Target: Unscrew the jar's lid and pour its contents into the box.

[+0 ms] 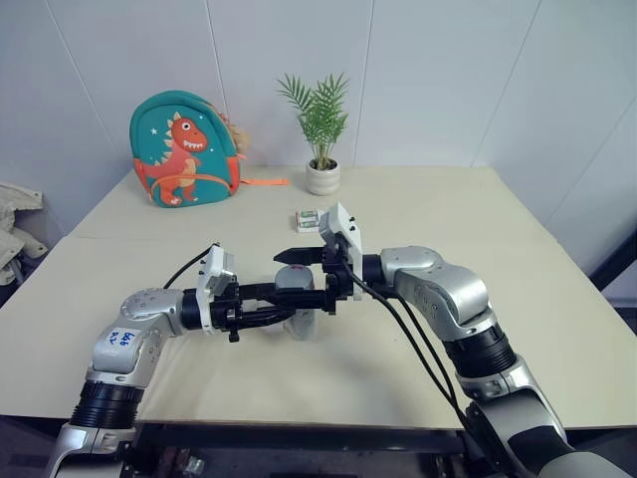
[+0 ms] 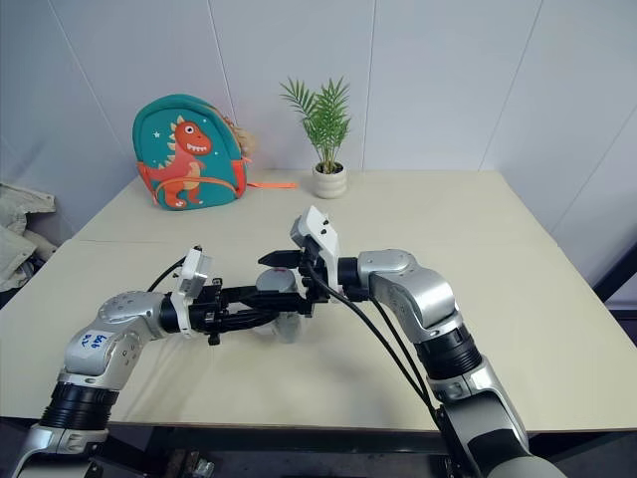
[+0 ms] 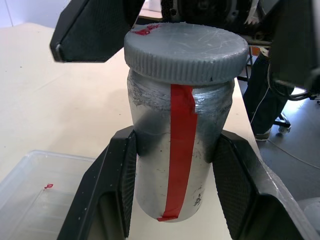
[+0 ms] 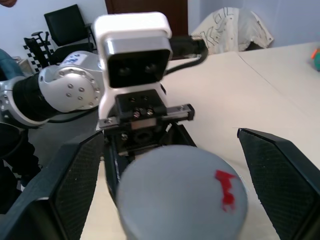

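My left gripper (image 3: 175, 205) is shut on the jar (image 3: 177, 150), a silvery-grey cylinder with a red strip down its side. It holds the jar upright above the table, with one black finger (image 3: 112, 190) on each flank. The grey lid (image 4: 182, 192), marked with a red smear, sits on top of the jar. My right gripper (image 1: 304, 279) is open, and its fingers (image 4: 75, 185) stand on either side of the lid, clear of it. The clear plastic box (image 3: 40, 195) lies on the table below and beside the jar. The contents are hidden inside the jar.
A teal dinosaur backpack (image 1: 182, 147) and a potted plant (image 1: 320, 119) stand at the table's far edge against the wall. A small white-and-green packet (image 1: 309, 220) lies just beyond my grippers. Open tabletop (image 1: 518, 259) spreads to the right.
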Available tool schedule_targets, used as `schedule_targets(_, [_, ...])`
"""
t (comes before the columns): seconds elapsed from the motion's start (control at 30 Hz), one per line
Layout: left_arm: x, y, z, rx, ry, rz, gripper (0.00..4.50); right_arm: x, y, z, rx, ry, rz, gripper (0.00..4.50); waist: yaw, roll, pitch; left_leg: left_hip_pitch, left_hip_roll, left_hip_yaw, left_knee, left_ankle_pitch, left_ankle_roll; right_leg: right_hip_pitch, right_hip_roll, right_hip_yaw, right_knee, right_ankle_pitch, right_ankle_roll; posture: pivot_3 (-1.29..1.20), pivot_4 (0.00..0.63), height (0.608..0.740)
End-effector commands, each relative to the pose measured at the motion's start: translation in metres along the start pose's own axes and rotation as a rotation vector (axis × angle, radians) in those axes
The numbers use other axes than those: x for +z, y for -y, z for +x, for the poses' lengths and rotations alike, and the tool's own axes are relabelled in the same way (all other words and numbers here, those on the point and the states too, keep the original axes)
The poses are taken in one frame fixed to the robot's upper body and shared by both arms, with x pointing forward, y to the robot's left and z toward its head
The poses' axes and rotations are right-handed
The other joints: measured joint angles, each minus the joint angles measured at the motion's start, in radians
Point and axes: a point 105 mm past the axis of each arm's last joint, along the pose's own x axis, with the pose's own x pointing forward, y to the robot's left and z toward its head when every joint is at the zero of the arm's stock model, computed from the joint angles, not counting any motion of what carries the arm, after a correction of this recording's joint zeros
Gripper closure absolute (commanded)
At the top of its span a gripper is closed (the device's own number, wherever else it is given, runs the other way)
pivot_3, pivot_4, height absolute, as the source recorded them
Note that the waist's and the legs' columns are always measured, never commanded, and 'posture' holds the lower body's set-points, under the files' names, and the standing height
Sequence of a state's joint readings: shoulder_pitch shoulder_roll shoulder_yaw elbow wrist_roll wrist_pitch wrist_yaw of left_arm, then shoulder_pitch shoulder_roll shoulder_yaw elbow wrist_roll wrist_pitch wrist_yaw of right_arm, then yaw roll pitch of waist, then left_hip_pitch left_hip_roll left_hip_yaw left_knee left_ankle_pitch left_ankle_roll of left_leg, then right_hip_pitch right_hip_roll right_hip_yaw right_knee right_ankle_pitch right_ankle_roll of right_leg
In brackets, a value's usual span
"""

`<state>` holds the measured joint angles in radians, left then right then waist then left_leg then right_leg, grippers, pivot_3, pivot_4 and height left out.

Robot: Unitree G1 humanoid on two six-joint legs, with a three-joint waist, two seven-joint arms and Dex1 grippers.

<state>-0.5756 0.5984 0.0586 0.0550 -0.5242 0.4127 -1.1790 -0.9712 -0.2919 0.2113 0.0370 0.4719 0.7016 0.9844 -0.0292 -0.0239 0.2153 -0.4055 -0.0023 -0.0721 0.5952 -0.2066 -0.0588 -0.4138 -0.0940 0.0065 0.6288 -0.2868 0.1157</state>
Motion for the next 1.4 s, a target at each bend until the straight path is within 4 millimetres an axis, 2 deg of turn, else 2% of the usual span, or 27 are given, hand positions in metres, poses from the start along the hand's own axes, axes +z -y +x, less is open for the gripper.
schedule_targets(0.03, [0.010, 0.003, 0.002, -0.021, 0.026, 0.032, 2.63, 0.017, 0.004, -0.006, -0.013, 0.042, -0.056, 0.03, 0.000, 0.000, 0.000, 0.000, 0.000, 0.000, 0.000, 0.000, 0.000, 0.000, 0.000, 0.000, 0.000, 0.000, 0.000, 0.00, 0.150, 0.740])
schedule_targets(0.37, [0.009, 0.003, 0.002, -0.019, 0.026, 0.031, 2.63, 0.017, 0.015, -0.028, -0.030, 0.030, -0.056, 0.03, -0.001, 0.000, 0.000, 0.000, 0.000, 0.000, 0.000, 0.000, 0.000, 0.000, 0.000, 0.000, 0.000, 0.000, 0.000, 0.00, 0.150, 0.740])
schedule_targets(1.4, [0.009, 0.003, 0.001, -0.018, 0.023, 0.034, 2.63, 0.010, 0.022, -0.047, -0.028, 0.034, -0.013, 0.03, 0.000, 0.000, 0.000, 0.000, 0.000, 0.000, 0.000, 0.000, 0.000, 0.000, 0.000, 0.000, 0.000, 0.000, 0.000, 0.00, 0.150, 0.740])
